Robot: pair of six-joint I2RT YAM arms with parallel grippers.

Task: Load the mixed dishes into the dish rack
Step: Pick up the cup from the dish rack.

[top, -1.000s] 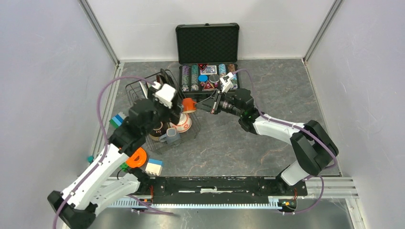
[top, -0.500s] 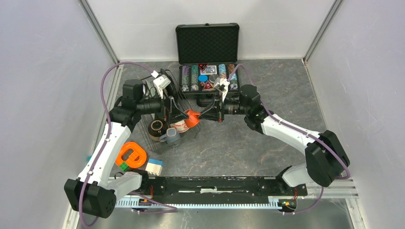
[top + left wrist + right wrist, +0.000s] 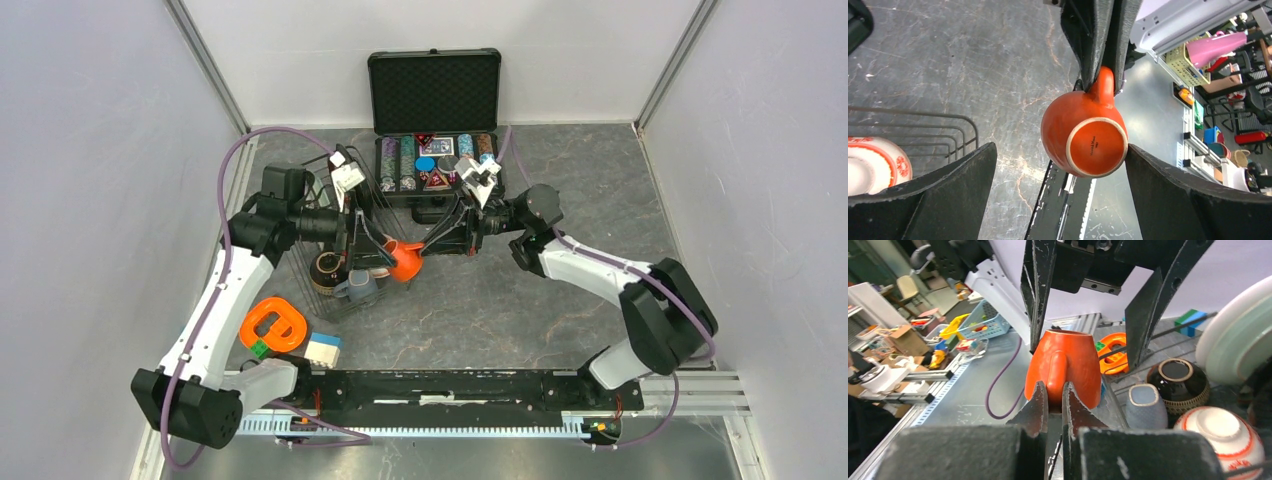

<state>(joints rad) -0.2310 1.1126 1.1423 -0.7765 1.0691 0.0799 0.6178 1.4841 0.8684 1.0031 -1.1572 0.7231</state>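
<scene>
An orange cup (image 3: 405, 262) hangs in the air at the right edge of the black wire dish rack (image 3: 290, 195). My right gripper (image 3: 428, 247) is shut on its handle (image 3: 1055, 370). In the left wrist view the cup's base (image 3: 1096, 146) faces the camera. My left gripper (image 3: 383, 255) is open, its fingers (image 3: 948, 190) on either side of the cup; whether they touch it I cannot tell. In the rack are a red-patterned bowl (image 3: 1220, 440), a dark bowl (image 3: 1178, 385), a grey cup (image 3: 1145, 407) and upright plates (image 3: 1238, 335).
An open black case of poker chips (image 3: 435, 130) stands behind the grippers. An orange ring toy (image 3: 272, 325) and a white-and-blue block (image 3: 322, 348) lie in front of the rack on the left. Grey walls close in the table.
My left arm has turned its gripper and its open fingers now straddle the cup. My right gripper has tipped the cup and brought it a little higher and nearer.
</scene>
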